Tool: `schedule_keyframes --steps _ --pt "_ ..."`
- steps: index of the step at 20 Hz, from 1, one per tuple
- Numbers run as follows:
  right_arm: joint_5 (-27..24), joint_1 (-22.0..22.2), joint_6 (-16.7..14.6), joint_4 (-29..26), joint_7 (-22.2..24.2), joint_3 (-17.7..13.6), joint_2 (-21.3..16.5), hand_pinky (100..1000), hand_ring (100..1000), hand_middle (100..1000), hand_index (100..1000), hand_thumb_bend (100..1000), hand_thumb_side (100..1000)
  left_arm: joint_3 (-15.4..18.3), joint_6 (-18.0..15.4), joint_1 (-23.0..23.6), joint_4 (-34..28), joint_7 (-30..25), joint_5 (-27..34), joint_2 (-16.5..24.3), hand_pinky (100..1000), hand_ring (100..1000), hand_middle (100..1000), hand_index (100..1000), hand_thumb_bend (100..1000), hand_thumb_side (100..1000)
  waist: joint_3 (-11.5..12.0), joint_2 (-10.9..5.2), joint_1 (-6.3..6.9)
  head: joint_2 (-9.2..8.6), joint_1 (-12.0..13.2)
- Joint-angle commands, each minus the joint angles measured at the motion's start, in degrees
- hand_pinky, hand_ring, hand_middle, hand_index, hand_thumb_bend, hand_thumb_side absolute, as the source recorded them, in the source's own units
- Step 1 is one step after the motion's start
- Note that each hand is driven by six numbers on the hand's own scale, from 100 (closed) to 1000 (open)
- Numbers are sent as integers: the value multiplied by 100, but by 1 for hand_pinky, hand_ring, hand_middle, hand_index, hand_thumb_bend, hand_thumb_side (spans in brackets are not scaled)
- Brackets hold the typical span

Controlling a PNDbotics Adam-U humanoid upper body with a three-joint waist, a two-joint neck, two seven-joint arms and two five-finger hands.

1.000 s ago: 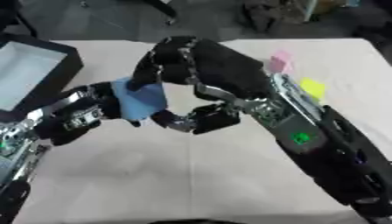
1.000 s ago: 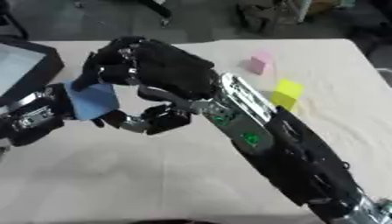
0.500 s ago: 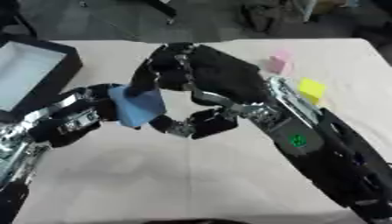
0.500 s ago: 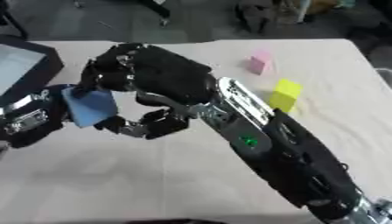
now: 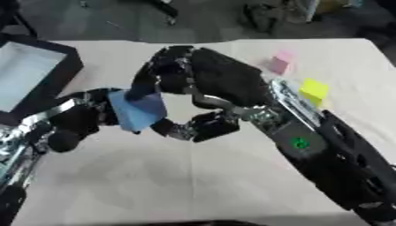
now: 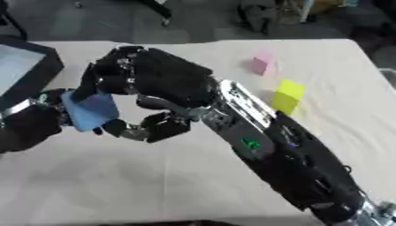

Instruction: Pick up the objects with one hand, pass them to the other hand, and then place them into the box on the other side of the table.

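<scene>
Handover in progress at left centre of frame. The blue block (image 5: 138, 110) is seen between both hands: the right hand (image 5: 203, 88) is arched over it, fingers curled onto its top edge and thumb below, while the left hand (image 5: 77, 122) is closed behind it. Compared with a second ago, the block has stayed in about the same place. Transfer is judged nearly complete. The pink block (image 5: 280, 62) and yellow block (image 5: 313, 90) are left at upper right.

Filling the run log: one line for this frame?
phase: handover | blue block: between left hand and right hand | pink block, yellow block: on table
</scene>
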Motion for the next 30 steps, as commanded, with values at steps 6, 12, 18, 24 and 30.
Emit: schedule_keyframes --steps 6,12,18,24,30 --pt "71 -101 -31 -38 38 15 -18 721 638 570 774 165 100 -45 119 -284 -110 118 13 -13 722 747 741 868 781 580 -14 -59 27 -13 23" --pt "75 -125 -63 -107 92 50 38 721 638 570 775 171 100 -154 253 -388 5 348 -243 -28 720 749 745 866 765 574 -32 -54 39 -13 38" --pt "79 -124 -41 -129 109 50 39 721 638 571 775 167 100 -233 323 -480 64 468 -384 -92 719 749 749 866 753 571 -45 -49 42 -13 50" --pt "170 -108 -18 -136 100 38 41 722 641 571 778 171 100 -288 362 -531 53 443 -429 -132 701 730 728 861 745 567 -58 -50 49 -13 47" --pt "277 -86 -19 -131 59 24 45 724 642 571 779 175 100 -317 336 -557 16 251 -362 -144 697 721 718 859 743 552 -65 -53 52 -13 48"
